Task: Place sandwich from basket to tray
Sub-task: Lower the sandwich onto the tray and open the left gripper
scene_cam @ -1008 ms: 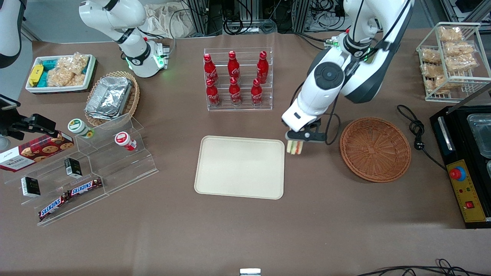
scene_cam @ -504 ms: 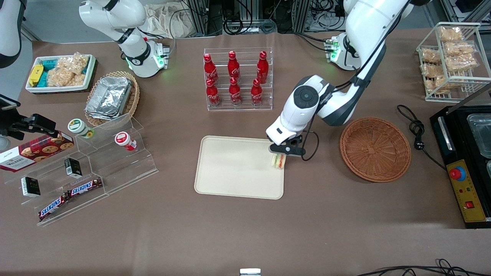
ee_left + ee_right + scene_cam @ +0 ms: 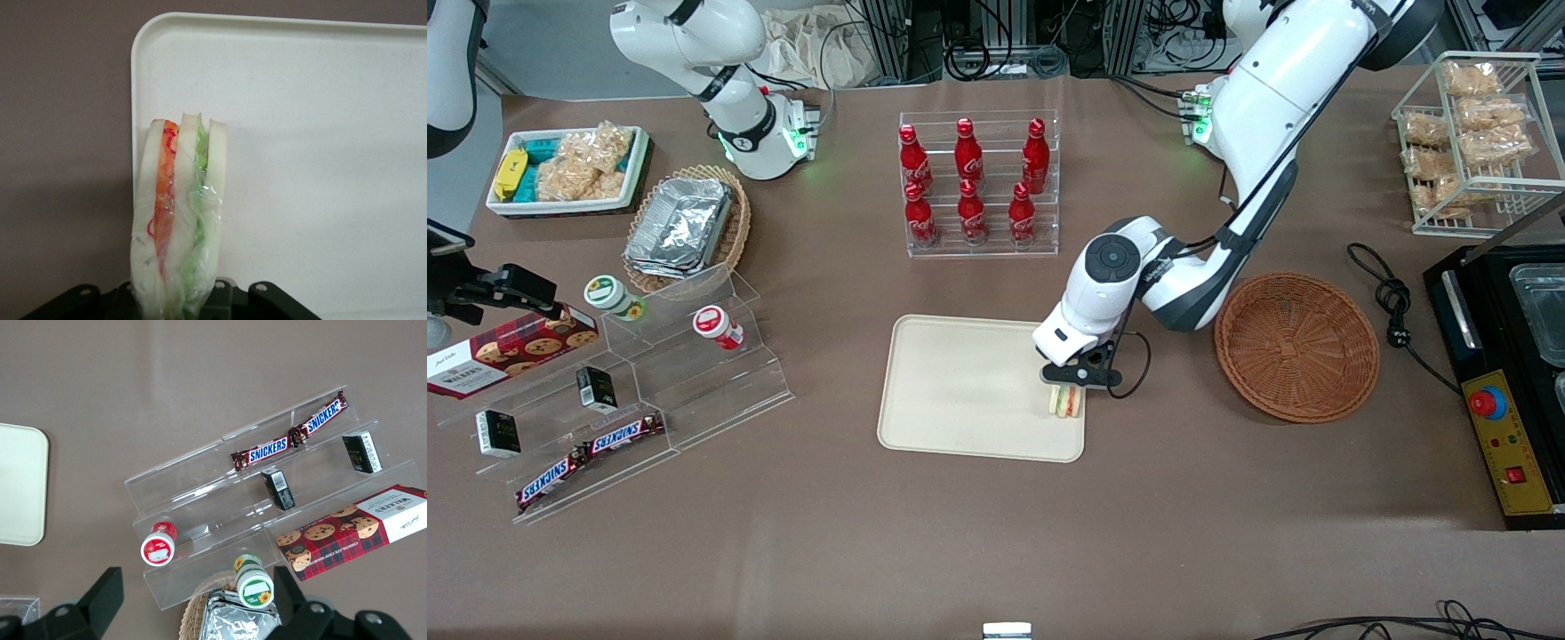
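The sandwich (image 3: 1064, 402) (image 3: 179, 213), a clear-wrapped wedge of white bread with orange and green layers, hangs upright in my left gripper (image 3: 1069, 388), which is shut on it. It is just above the cream tray (image 3: 969, 391) (image 3: 320, 147), over the tray's edge nearest the basket. The reddish-brown wicker basket (image 3: 1296, 346) sits beside the tray toward the working arm's end, with nothing in it.
A clear rack of red cola bottles (image 3: 978, 187) stands farther from the front camera than the tray. An acrylic stepped shelf with snack bars (image 3: 618, 391) and a tan basket with a foil container (image 3: 685, 227) lie toward the parked arm's end. A black machine (image 3: 1507, 373) and a wire rack (image 3: 1476, 133) flank the basket.
My gripper carried the sandwich from beside the tray over its edge, moving away from the basket, nearer the front camera and lower.
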